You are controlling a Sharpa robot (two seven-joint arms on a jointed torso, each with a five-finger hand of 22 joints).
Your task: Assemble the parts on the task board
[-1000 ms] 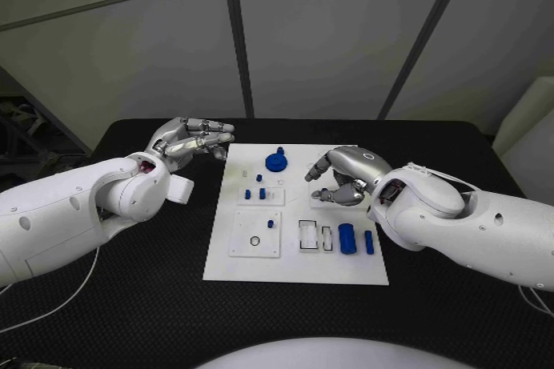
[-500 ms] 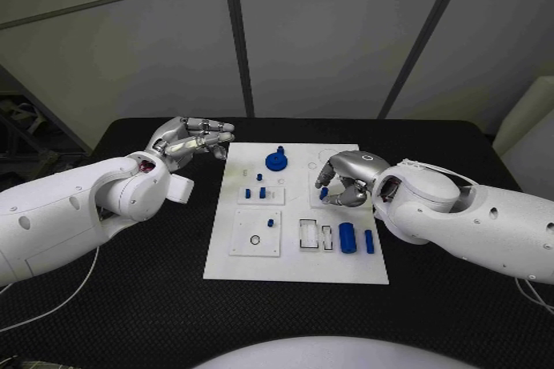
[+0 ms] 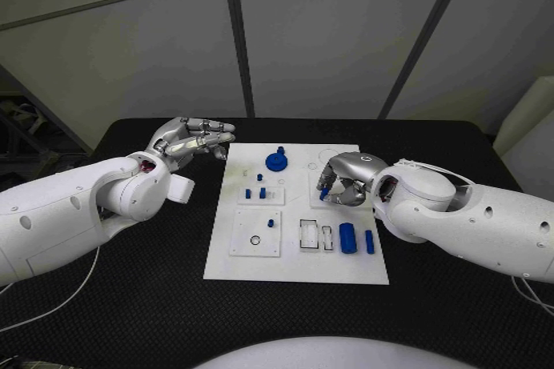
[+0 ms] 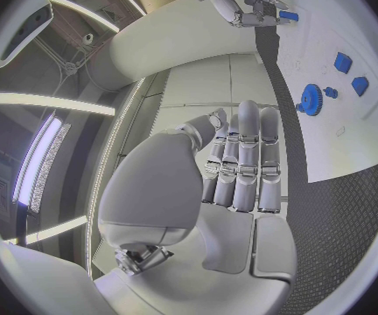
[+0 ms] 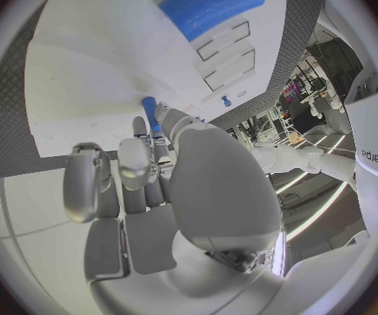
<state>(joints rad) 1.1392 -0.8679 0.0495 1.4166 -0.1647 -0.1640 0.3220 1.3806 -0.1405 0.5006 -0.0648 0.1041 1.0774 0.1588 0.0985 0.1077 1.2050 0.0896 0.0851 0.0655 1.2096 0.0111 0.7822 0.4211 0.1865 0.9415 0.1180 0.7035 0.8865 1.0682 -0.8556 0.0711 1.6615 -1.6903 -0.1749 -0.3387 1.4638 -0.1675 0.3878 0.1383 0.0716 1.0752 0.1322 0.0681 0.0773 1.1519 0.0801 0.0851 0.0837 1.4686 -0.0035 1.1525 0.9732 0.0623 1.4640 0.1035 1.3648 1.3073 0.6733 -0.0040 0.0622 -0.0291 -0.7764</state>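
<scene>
A: Where is the right silver hand (image 3: 347, 182) standing now?

B: It is hanging over the right half of the flat white task board (image 3: 231, 269), near its right edge. The fingers are curling down, and they are pinching a small blue peg (image 5: 150, 111) between thumb and finger. The right wrist view is showing the peg tip close to the white surface.

A: And the left silver hand (image 3: 190, 138)?

B: It is staying off the board, just beside the far left corner, above the black counter (image 3: 104, 305). Its fingers are lying straight and close together, holding nothing.

A: What is lying on the board?

B: A round blue gear-shaped part (image 3: 276, 160) is sitting near the far edge. Two short blue pegs (image 3: 255, 194) are standing in a small white block in the middle. One thick blue cylinder (image 3: 347, 238) and one thin blue bar (image 3: 368, 241) are lying near the right edge, beside two empty rectangular slots (image 3: 310, 234).

A: Is there free room around?

B: The near part of the board is showing bare surface, and the counter is lying open on both sides of it.
</scene>
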